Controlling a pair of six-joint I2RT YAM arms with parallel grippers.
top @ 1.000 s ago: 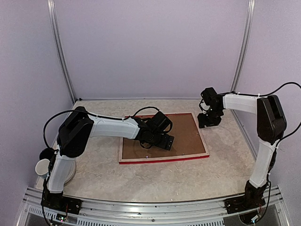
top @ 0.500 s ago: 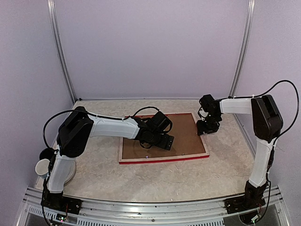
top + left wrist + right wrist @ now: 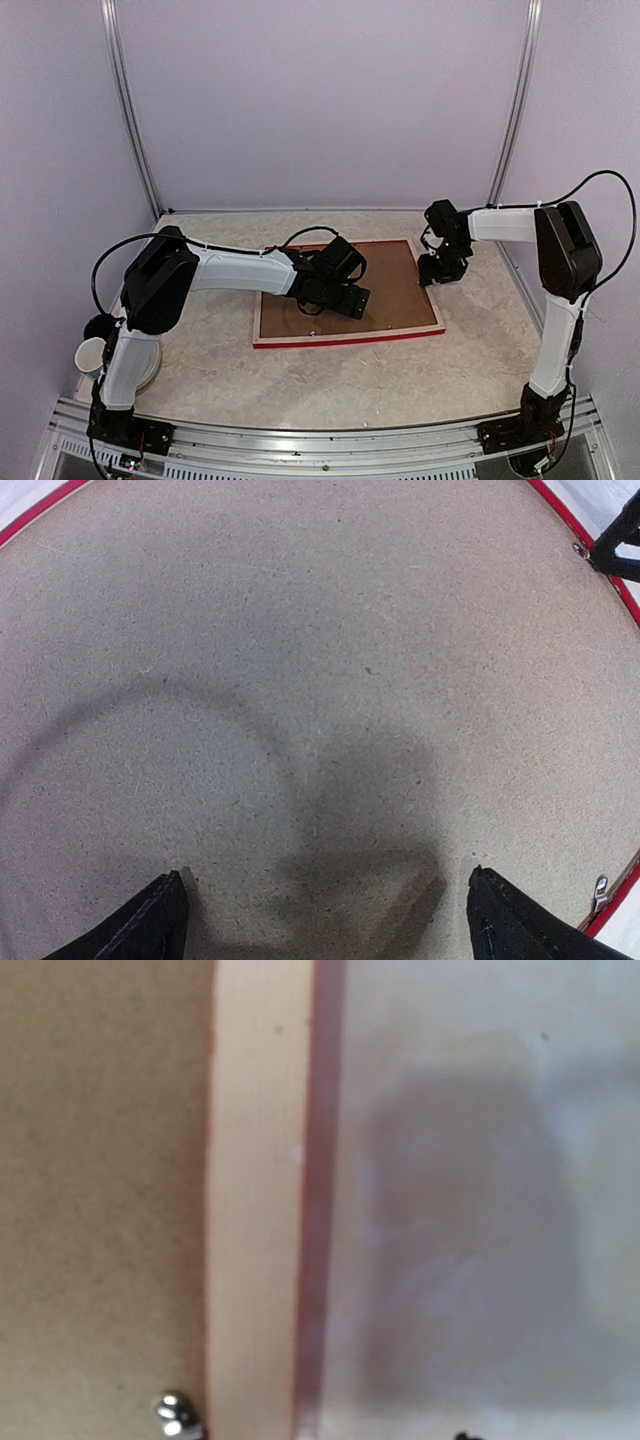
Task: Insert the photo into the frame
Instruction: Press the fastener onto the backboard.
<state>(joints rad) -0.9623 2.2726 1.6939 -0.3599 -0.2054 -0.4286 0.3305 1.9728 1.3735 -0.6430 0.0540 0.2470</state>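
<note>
Currently the left gripper [image 3: 327, 875] is spread wide, holding nothing, its dark fingers [image 3: 150, 925] low over the backing board [image 3: 320, 680]. The right gripper [image 3: 440, 273] sits at the frame's [image 3: 345, 340] right rim; its own camera shows almost none of its fingers, but it is partly open.

The frame lies face down mid-table, brown board back up, with a thin red edge showing. The photo is not visible (probably under the board, though nothing confirms it).

Risks: a sideways push at the rim could slide the light frame across the smooth marbled table [image 3: 200, 350], and a small metal tab [image 3: 175, 1415] could slip past a finger. Too much pressure might flex the board, which is flat, matte and fibrous.
</note>
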